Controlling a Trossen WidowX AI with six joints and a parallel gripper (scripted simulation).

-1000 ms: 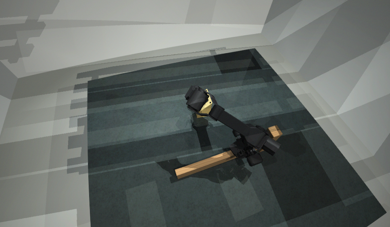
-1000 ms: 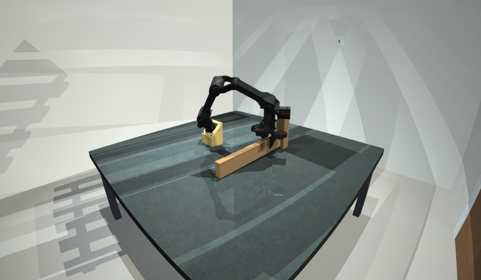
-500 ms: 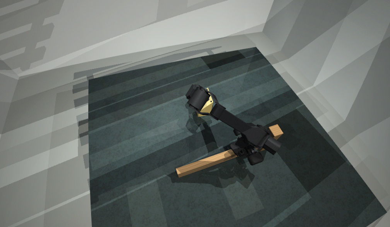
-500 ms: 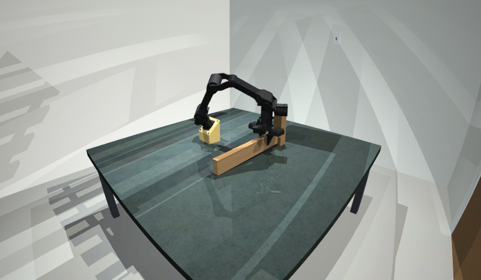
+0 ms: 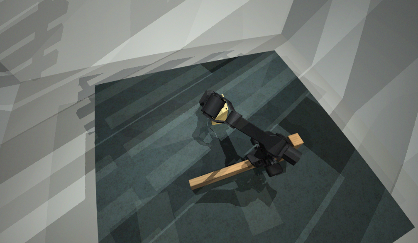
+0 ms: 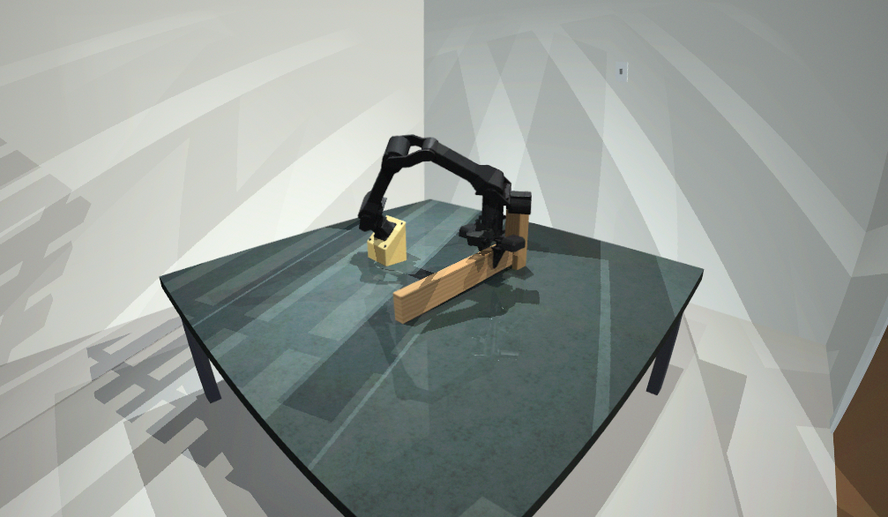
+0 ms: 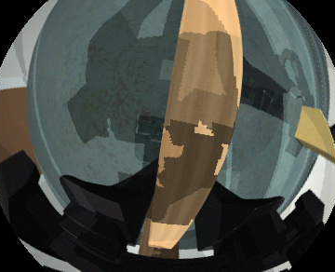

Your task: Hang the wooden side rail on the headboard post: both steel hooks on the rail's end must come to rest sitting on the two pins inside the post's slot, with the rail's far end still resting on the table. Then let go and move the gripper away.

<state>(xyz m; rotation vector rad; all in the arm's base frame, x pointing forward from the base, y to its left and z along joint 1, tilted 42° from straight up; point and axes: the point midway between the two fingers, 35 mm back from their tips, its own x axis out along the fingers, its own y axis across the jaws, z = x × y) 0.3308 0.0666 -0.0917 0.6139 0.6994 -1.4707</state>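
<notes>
The wooden side rail (image 5: 218, 175) (image 6: 434, 288) (image 7: 200, 110) lies slanted on the dark table (image 5: 143, 181) (image 6: 434, 417). Its far end rests on the table top and its near end sits raised against the upright wooden headboard post (image 5: 295, 139) (image 6: 518, 234). My gripper (image 5: 261, 161) (image 6: 491, 247) (image 7: 175, 165) is shut on the rail close to the post. The steel hooks, the slot and its pins are hidden behind the gripper and the wrist.
The arm's base stands on a yellow block (image 5: 219, 116) (image 6: 388, 247) (image 7: 314, 131) behind the rail. Pale walls surround the table. The table edges lie far from the rail in the top and exterior views.
</notes>
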